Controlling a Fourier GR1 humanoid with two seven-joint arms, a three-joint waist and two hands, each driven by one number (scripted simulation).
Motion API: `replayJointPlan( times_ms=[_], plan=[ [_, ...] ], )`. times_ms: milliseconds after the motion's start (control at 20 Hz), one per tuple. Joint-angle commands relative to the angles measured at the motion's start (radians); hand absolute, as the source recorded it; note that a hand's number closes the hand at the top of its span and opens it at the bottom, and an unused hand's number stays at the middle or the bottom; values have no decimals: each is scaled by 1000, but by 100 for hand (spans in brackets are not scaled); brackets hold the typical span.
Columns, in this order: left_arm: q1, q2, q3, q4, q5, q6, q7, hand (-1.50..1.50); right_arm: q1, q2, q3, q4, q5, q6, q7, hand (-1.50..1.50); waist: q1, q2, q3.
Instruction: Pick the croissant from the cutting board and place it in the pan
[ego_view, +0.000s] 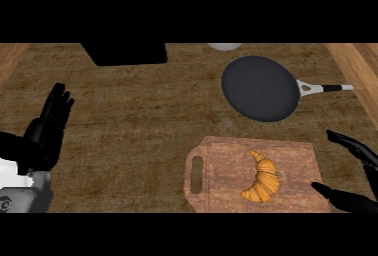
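A golden croissant (262, 179) lies on the wooden cutting board (221, 170) near the view's lower middle, toward the board's right side. The dark round pan (260, 88) sits farther back on the counter, its white and black handle (323, 88) pointing right. My right hand (353, 200) is at the lower right, open, with the thumb by the board's right corner and the fingers spread above it, a short way right of the croissant and not touching it. My left hand (48, 127) rests open at the left edge, fingers up.
A black box-like object (125, 53) stands at the back left. A pale round object (224, 46) shows at the back edge just above the pan. Wooden strips run along the counter's left and right sides.
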Motion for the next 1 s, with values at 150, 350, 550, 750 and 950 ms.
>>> replayJointPlan(
  times_ms=[150, 350, 550, 750, 950],
  plan=[
    [-19, -10, -8, 42, -23, -21, -21, 0, 232, -214, -126, -243, 73, 55, 18, -150, 27, 1, -2],
    [-103, -18, -20, 36, -36, -2, 41, 0, 206, -349, -161, -395, 85, 139, 248, -150, 34, 2, -3],
    [-106, -53, -28, 79, -54, -16, 18, 0, 210, -361, -232, -505, 27, 216, 410, -150, 45, 4, -1],
    [-114, -46, -15, 35, -72, 2, 66, 0, 107, -341, -160, -635, 95, 199, 582, -150, 58, 5, -1],
    [-58, -35, 12, -4, -52, -71, 53, 0, -66, -302, -105, -553, 110, 245, 678, -150, 67, 6, 0]
  ],
)
